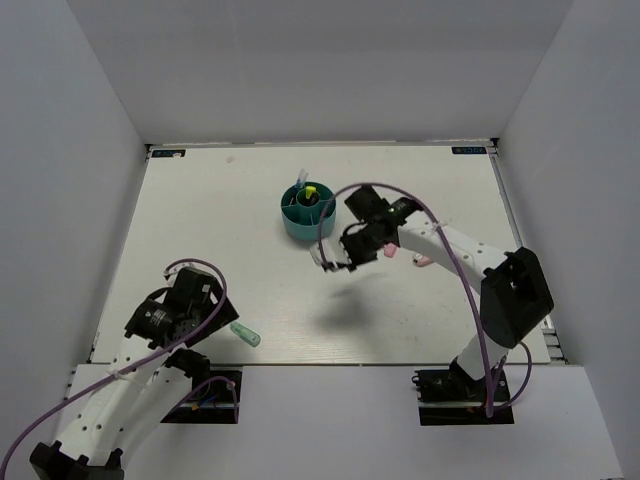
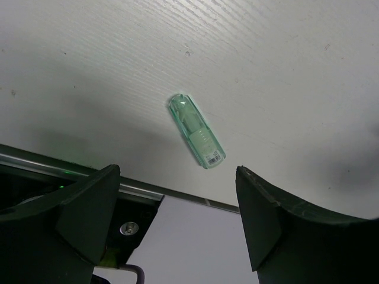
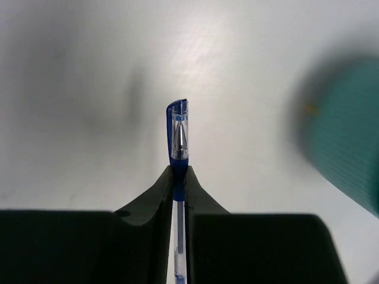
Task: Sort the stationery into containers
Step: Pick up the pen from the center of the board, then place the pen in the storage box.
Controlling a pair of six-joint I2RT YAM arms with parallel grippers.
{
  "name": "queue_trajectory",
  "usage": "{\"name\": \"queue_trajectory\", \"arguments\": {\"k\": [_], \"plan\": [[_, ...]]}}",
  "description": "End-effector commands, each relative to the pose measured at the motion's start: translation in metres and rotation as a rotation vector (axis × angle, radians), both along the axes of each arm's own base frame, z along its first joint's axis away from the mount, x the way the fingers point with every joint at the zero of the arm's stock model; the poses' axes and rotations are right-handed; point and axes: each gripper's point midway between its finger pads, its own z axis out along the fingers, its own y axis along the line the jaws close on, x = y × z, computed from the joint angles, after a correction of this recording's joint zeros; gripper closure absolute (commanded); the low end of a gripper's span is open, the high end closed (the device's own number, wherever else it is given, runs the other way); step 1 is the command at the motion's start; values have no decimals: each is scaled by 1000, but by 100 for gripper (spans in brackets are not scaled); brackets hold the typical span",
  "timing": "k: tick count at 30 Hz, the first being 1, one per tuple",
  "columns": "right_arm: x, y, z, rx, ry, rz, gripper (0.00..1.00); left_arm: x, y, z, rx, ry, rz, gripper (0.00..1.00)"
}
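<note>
Looked like a robotics lab test cell, not a home or office. Bare white table (image 1: 300, 300), boxed in by plain white walls (image 1: 320, 70) on three sides. Two arms were bolted at the near edge on black base plates (image 1: 465, 400): left arm (image 1: 110, 400), right arm (image 1: 470, 255). Purple cables (image 1: 470, 290) looped loose along both. Small blue tags (image 1: 167, 153) sat at the table's far corners. A metal rail (image 2: 71, 168) ran along the near edge. The props looked staged: a teal organizer (image 1: 298, 228), a mint marker (image 1: 245, 334) and a blue pen (image 3: 179, 133).
</note>
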Motion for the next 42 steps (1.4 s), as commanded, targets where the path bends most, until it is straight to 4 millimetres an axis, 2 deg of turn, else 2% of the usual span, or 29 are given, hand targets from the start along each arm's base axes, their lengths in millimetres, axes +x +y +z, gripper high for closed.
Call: {"name": "queue_trajectory", "arguments": {"k": [1,2,4,6,7,9,11,12,13,17,19,21,22,24,25,26,27,28,29,32,33,35,37,39,40,42], "plan": [[27,24,51,96,94,-402,100,8,-7,15,-27,-10,-11,11],[31,25,57,105,99,-440,100,8,-9,16,-31,-10,-13,11],[34,38,86,196,126,-506,100,12,-11,17,-38,-19,-11,11],[33,45,98,248,174,-584,100,14,-12,17,-43,-21,-12,11],[42,54,111,312,155,-594,100,15,-13,17,-43,-22,-10,11],[53,63,124,374,186,-686,100,17,-13,19,-47,-30,-7,11],[72,74,142,477,176,-726,100,18,-13,19,-48,-34,-8,12],[72,77,140,494,219,-772,100,19,-14,21,-47,-40,-10,12],[79,84,148,550,237,-803,100,19,-13,21,-43,-42,-9,12],[95,111,158,639,349,-864,100,21,-12,25,-39,-56,-12,12],[109,123,175,705,385,-866,100,23,-13,26,-42,-63,-17,12],[120,134,180,732,407,-866,100,25,-14,28,-44,-67,-14,12],[125,142,193,775,449,-858,100,25,-14,28,-44,-67,-17,12],[137,156,187,801,500,-851,100,26,-15,29,-46,-66,-16,12],[139,161,202,836,539,-838,100,26,-15,30,-47,-67,-18,12],[151,170,189,842,559,-837,100,27,-15,31,-47,-69,-17,12],[154,176,195,870,590,-827,100,27,-15,31,-47,-71,-16,12],[157,180,209,898,629,-819,100,28,-16,31,-52,-72,-20,12],[166,190,199,916,666,-815,100,27,-16,31,-51,-71,-18,12],[171,199,206,964,740,-760,100,27,-15,33,-45,-69,-21,12],[172,202,197,961,758,-746,100,27,-15,32,-41,-61,-19,12],[172,202,192,988,813,-714,100,27,-14,32,-37,-64,-19,12],[179,198,201,1088,815,-620,100,26,-13,32,-36,-63,-16,12],[177,192,203,1185,840,-544,100,26,-13,32,-35,-66,-18,12],[179,186,194,1188,843,-549,100,27,-13,31,-34,-62,-15,12],[177,184,197,1203,821,-515,100,27,-14,30,-30,-57,-19,12]]}}
